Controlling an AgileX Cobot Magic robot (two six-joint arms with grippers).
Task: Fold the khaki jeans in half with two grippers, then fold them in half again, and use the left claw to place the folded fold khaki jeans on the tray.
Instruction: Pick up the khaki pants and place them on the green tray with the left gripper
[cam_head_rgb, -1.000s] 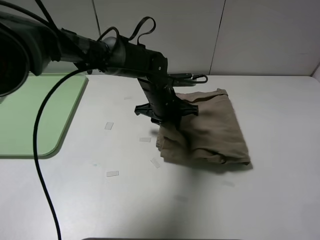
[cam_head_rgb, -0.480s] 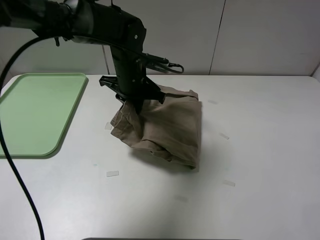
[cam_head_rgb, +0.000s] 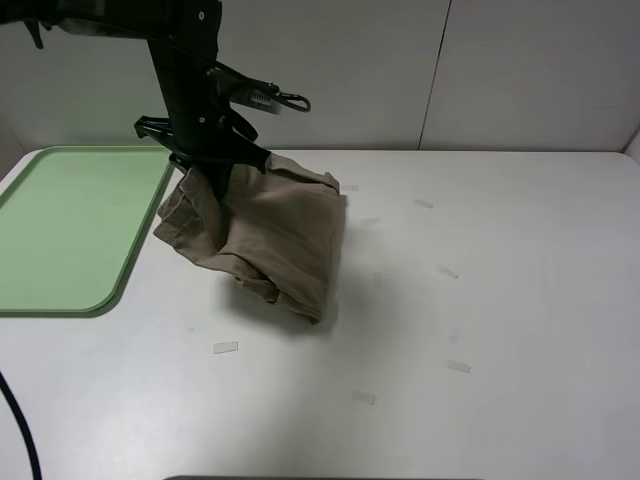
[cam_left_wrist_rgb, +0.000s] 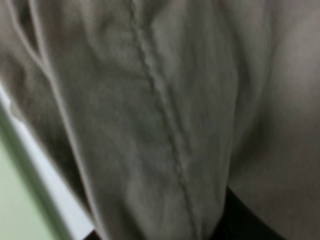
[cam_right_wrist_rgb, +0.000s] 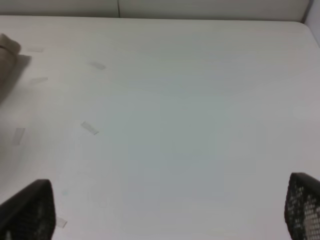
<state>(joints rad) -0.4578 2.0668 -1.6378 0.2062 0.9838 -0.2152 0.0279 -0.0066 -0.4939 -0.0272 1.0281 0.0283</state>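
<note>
White bench (cam_head_rgb: 520, 300) w/ matte top, evenly lit, soft shadows only. Small clear tape bits (cam_head_rgb: 225, 348) scattered across it, e.g. near front edge & mid-right. Behind: pale grey-white wall panels (cam_head_rgb: 330, 70), w/ a dark vertical seam (cam_head_rgb: 434, 75) btwn two of them. Back edge of bench meets wall directly. Floor & windows not in view.

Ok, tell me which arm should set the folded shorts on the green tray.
Left. Its black pincer is shut on the folded khaki-tan cotton shorts, hanging right beside the flat pale green plastic tray. The right pincer is open and empty over bare table, away from both.
</note>
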